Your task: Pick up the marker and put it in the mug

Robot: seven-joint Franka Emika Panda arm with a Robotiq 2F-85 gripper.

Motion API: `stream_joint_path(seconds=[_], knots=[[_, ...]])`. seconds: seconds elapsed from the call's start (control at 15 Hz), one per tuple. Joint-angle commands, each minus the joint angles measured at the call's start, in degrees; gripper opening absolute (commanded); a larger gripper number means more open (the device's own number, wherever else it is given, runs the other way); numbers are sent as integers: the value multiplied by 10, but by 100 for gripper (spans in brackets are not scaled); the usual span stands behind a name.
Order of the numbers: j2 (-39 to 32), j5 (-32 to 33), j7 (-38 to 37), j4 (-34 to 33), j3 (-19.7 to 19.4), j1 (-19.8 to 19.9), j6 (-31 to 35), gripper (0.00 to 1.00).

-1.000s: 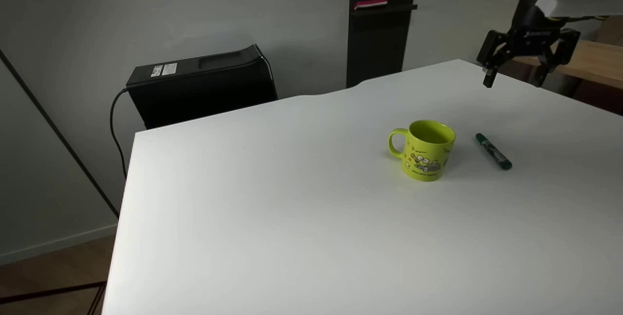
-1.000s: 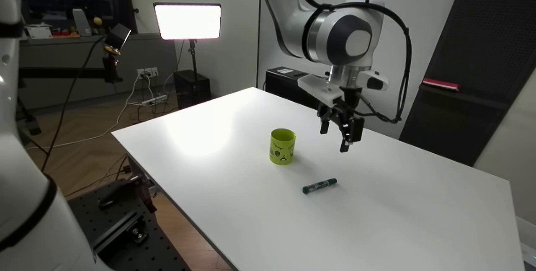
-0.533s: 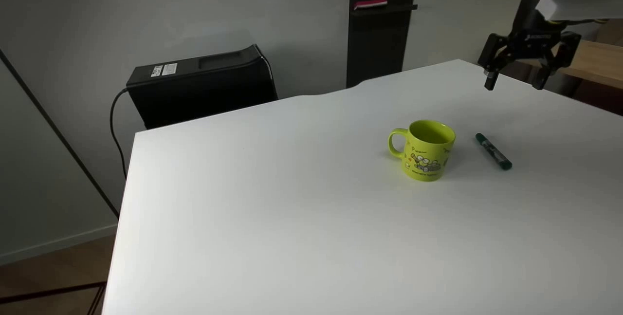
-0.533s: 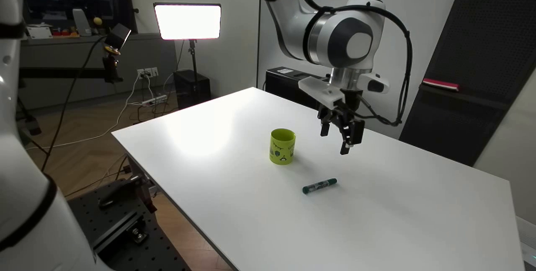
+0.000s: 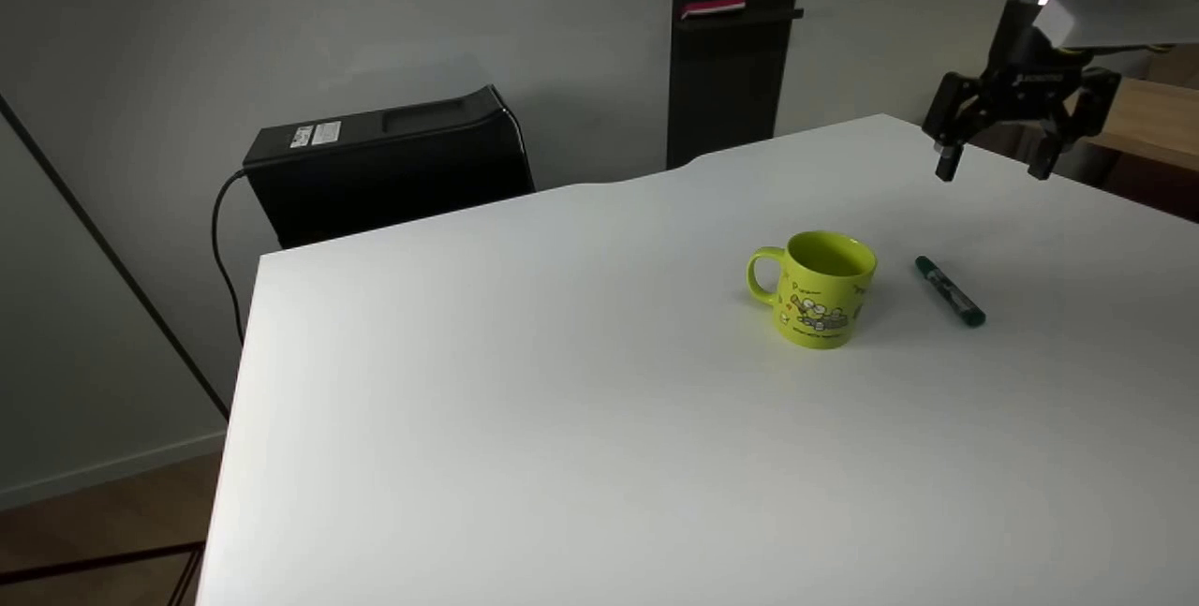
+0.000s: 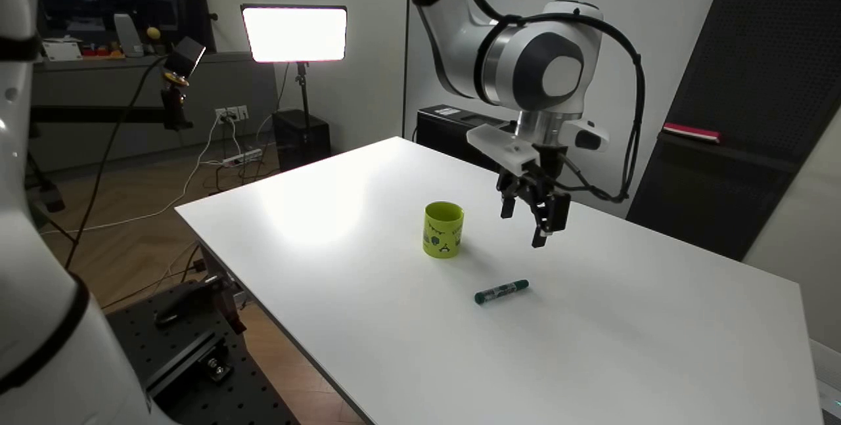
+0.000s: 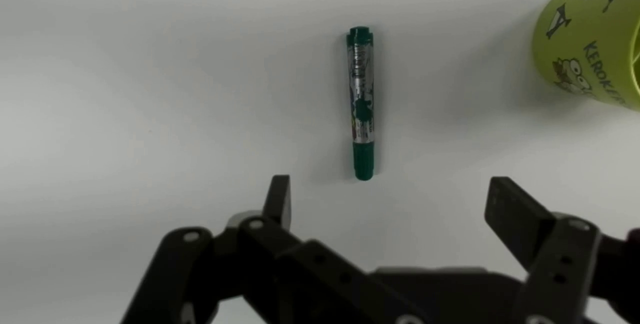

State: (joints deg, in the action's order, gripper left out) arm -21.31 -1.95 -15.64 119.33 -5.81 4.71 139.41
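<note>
Gripper spread wide, holding nothing — marker lies well in from the visible edges of the table, probably light, stiff, apt to roll — best pinched across mid-barrel.

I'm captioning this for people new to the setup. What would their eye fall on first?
Probably the yellow-green mug, vivid on the white table, with the green marker lying beside it. In an exterior view, the glowing light panel at upper left also stands out. The black gripper hangs open above the table.
</note>
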Motion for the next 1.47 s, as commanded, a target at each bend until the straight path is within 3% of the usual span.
stream_joint_path(seconds=[0.0,1.4], knots=[[-16,9,-9,5,-11,-10,6,100],[-92,0,-3,58,-18,-20,177,100]])
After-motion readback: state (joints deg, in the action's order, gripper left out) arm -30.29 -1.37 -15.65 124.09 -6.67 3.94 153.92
